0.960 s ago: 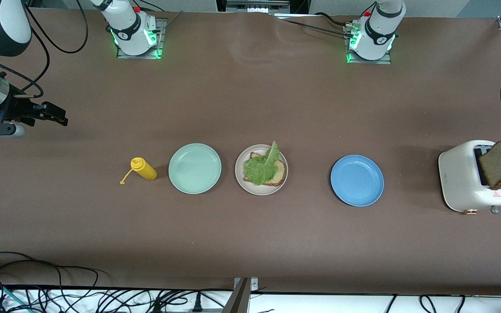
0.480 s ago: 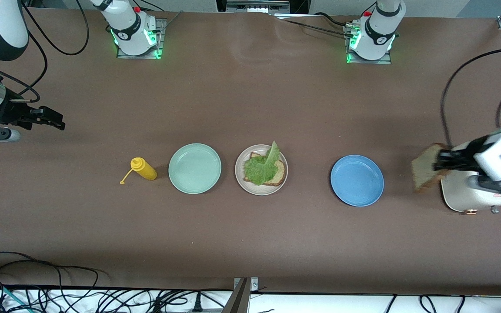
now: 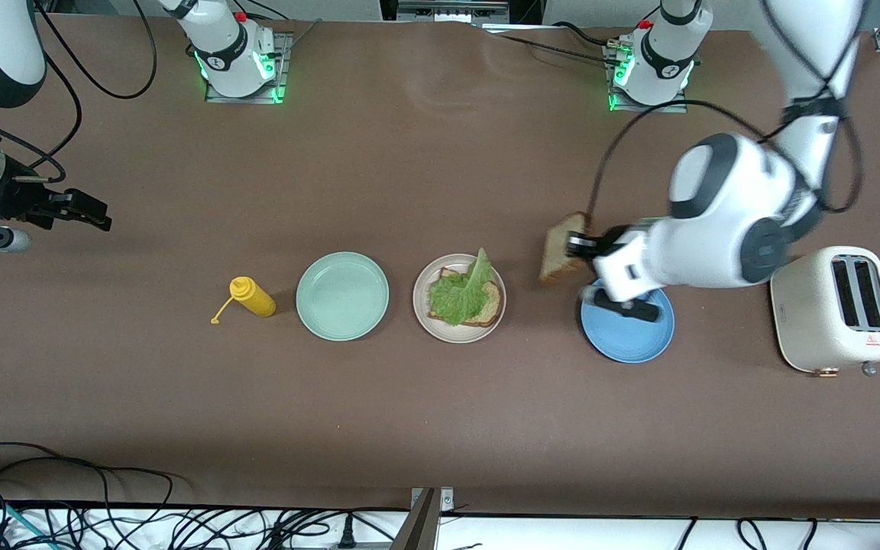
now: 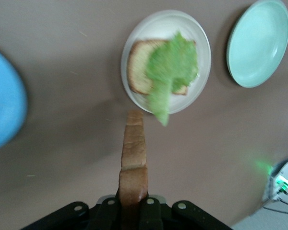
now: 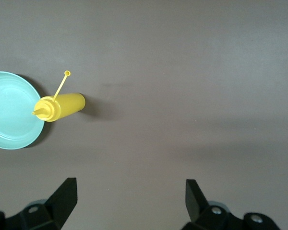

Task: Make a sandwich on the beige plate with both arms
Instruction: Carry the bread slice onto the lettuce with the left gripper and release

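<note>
The brown surface (image 3: 440,428) holds everything in 1 rough row. At the left arm's end sits a cream 2-slot toaster (image 3: 836,308), slots showing nothing in them. Next along toward the middle is the blue plate (image 3: 631,344), partly covered by the left arm (image 3: 723,214), which reaches in over it.

The left gripper (image 3: 579,246) is up in the air over the bare stretch between the blue plate and the beige plate (image 3: 425,317), fingers clamped on 1 bread slice (image 3: 560,248). The slice hangs on edge, crust side showing in the left wrist view (image 4: 133,158), and it touches nothing below.

The beige plate sits in the middle of the row. On it lies the other slice (image 3: 488,304), flat, with a ruffled lettuce leaf (image 3: 461,292) draped over most of it and 1 end of the leaf poking past the plate's rim. So the sandwich is only bread plus lettuce, no top on it.

Just beside that, toward the right arm's end, is the mint plate (image 3: 342,296) with nothing on it, then a yellow squeeze bottle (image 3: 253,296) standing upright, its little cap dangling on a strap.

The right gripper (image 3: 92,214) waits near the right arm's end of the surface, over bare brown, fingers (image 5: 65,196) spread wide and holding nothing.
</note>
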